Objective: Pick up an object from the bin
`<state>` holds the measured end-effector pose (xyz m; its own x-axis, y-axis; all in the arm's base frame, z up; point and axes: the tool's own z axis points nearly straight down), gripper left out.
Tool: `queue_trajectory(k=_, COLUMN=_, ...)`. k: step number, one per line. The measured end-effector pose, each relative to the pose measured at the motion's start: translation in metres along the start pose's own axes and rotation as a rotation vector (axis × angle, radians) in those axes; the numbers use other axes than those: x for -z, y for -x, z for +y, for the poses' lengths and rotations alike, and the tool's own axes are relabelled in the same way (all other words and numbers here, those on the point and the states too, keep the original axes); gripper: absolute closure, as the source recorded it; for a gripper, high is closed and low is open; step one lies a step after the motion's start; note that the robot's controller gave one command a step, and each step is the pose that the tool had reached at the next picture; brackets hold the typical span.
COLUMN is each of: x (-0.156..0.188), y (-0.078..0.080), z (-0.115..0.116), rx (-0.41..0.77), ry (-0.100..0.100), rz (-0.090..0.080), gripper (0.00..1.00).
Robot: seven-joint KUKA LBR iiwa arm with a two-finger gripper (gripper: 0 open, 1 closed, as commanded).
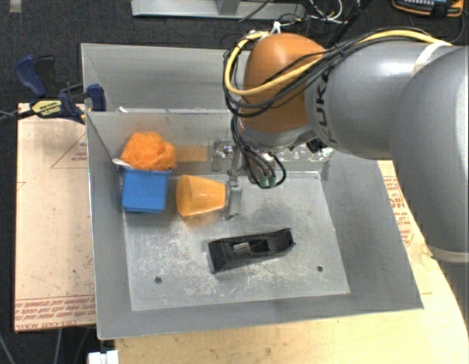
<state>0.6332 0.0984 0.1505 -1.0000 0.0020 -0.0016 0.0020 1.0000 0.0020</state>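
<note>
My gripper (234, 200) hangs low over the middle of the bin, just right of an orange cup (199, 196) that lies on its side with its narrow end toward the gripper. The gripper's tip stands close against that narrow end. A blue block (144, 191) lies left of the cup. Behind the block rests a fuzzy orange ball (148, 152). A flat black oblong tool (250, 249) lies on the bin floor in front of the gripper, apart from it.
The arm comes in from the right and covers the bin's back right part, with its orange dome and yellow cable above the gripper. The bin's sloped walls rise close behind the ball and left of the block. Bare floor shows front left and right.
</note>
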Motion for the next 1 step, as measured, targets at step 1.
queue_trajectory(k=1, x=-0.0245, y=-0.0118, z=0.0077, rx=0.041, ry=0.0, rz=-0.011, gripper=0.0)
